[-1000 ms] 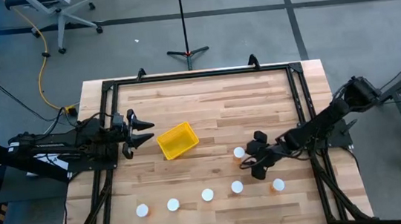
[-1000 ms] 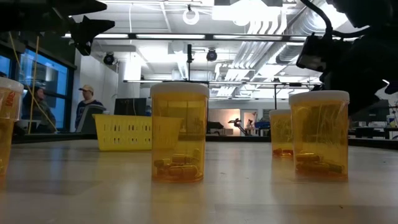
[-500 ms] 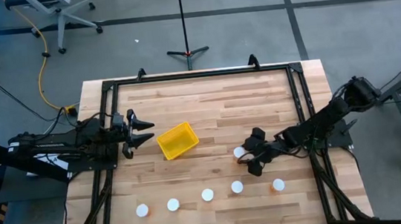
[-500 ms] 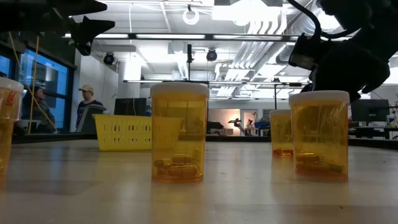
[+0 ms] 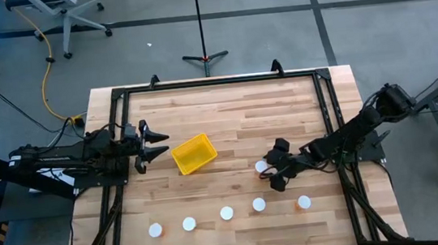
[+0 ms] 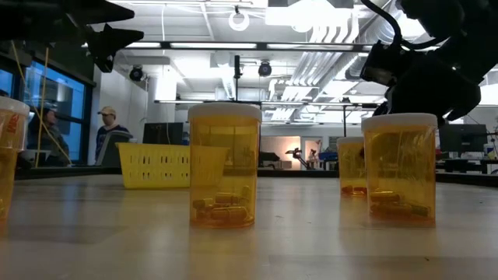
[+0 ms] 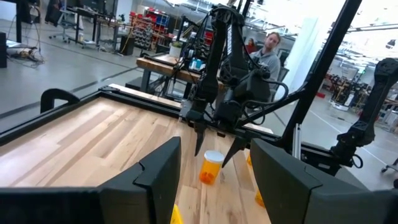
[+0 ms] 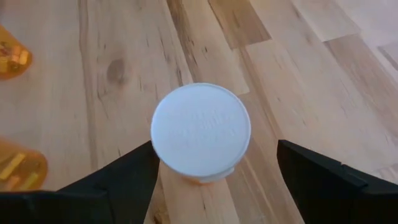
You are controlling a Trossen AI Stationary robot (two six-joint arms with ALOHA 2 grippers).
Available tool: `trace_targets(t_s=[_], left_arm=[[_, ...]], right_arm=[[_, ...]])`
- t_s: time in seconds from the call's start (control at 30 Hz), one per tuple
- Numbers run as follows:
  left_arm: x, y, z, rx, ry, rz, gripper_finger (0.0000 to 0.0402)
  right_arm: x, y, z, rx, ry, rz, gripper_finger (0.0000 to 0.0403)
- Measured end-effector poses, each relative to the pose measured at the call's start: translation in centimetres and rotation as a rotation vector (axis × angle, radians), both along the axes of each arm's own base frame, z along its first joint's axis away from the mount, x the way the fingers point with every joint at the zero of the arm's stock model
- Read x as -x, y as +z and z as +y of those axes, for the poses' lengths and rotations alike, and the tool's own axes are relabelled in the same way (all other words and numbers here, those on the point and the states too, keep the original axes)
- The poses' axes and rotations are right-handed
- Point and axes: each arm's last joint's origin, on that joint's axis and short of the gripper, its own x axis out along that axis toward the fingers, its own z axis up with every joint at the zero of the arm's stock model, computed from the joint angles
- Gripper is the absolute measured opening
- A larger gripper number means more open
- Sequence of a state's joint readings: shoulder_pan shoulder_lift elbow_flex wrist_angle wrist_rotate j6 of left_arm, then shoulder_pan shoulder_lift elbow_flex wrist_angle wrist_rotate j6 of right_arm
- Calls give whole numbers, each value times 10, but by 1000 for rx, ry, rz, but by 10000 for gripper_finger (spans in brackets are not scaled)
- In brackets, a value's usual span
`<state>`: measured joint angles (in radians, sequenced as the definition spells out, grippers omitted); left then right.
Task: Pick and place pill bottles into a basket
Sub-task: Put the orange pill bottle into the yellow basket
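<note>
Right gripper (image 5: 271,173): fingers spread wide, poised directly over the white cap of one pill bottle (image 8: 201,132); the fingers flank the cap on both sides with a clear gap, touching nothing.
Targeted bottle: upright on the table (image 5: 226,113), well to the right of the basket (image 5: 194,154), apart from the other bottles.
Row of pill bottles (image 5: 227,213): five upright, in a line nearer the table's front edge than the basket; the rightmost sits just beyond the right gripper.
Basket: yellow, skewed on the table; no bottle visible inside it.
Left gripper (image 5: 156,144): waiting with fingers apart just left of the basket, holding nothing.
</note>
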<state>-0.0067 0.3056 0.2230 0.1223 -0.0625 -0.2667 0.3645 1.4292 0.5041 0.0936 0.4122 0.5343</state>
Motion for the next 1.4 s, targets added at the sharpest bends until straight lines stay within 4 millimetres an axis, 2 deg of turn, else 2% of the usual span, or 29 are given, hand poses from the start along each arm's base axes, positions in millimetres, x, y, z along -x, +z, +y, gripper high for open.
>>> trace_targets(t_s=[0.17, 0.4, 1.03, 1.17, 1.4], left_arm=[[0, 0, 0, -11, 1, 0, 227], [0, 0, 0, -11, 2, 1, 227], [0, 0, 0, -11, 4, 0, 227], [0, 0, 0, -11, 3, 0, 227], [0, 0, 0, -11, 3, 0, 227]], right_arm=[[-3, -2, 1, -11, 2, -18, 314], [-9, -15, 4, -13, 4, -3, 314], [-10, -15, 4, -11, -4, -22, 312], [-10, -15, 4, -15, -3, -21, 294], [-10, -15, 4, -18, 0, -20, 238]])
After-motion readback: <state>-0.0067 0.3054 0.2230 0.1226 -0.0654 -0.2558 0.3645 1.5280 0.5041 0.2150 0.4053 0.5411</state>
